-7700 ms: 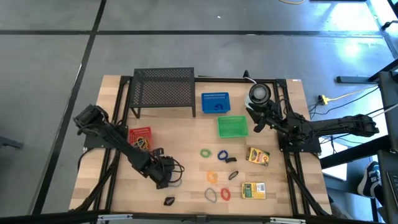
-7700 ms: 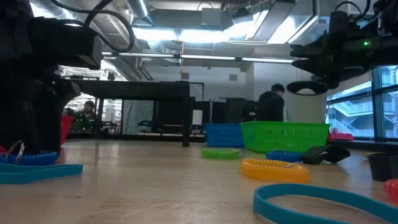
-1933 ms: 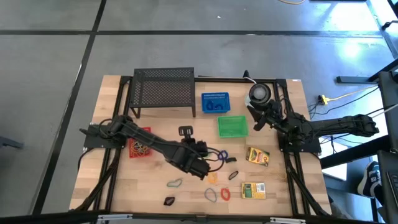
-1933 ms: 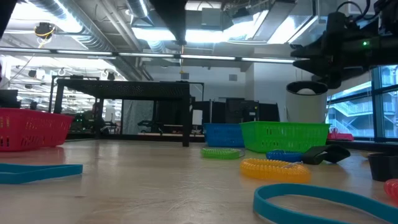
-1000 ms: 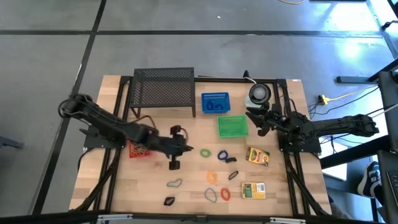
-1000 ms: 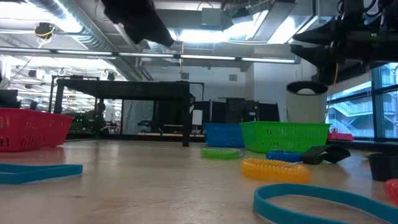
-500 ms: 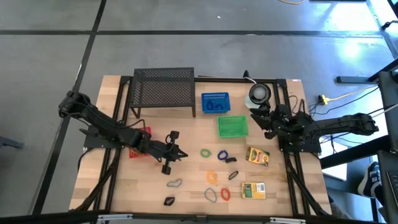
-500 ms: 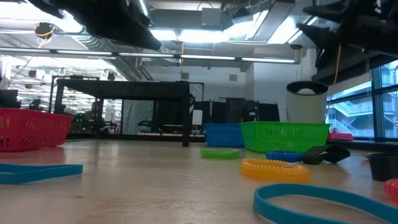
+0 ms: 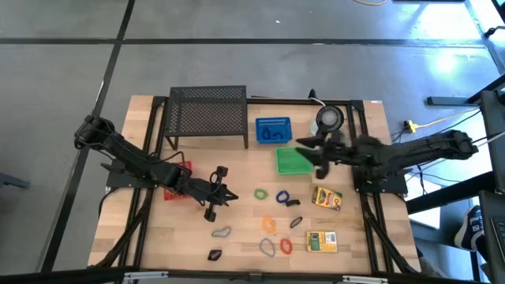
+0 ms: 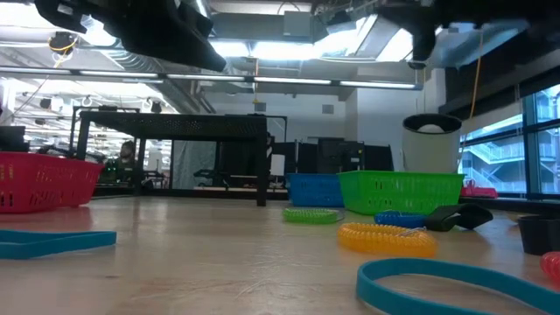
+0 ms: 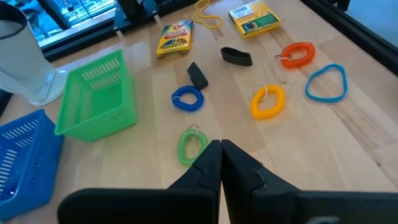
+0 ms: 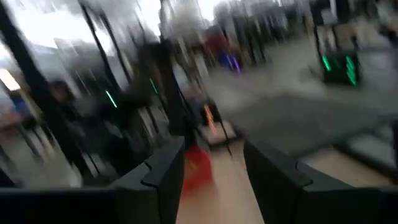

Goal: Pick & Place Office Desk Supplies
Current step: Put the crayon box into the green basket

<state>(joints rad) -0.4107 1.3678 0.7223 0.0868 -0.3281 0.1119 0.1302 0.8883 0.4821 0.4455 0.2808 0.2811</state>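
We see the green loop (image 11: 191, 144) lying on the bench (image 9: 237, 252) just ahead of the left end effector (image 11: 221, 163), whose fingers are pressed together on nothing. That arm reaches low from the left, past the red basket (image 9: 175, 171). The right end effector (image 9: 319, 160) (blurred) hangs over the green basket (image 9: 290, 162), fingers spread apart and empty, arm stretched leftward.

No text can be read with certainty. The two yellow-green boxes carry print, but it is too small to read: one box (image 11: 254, 17) lies at about 1 o'clock in the left wrist view, the other box (image 11: 173, 38) at about 12 o'clock. On the baskets and the loops no label shows.
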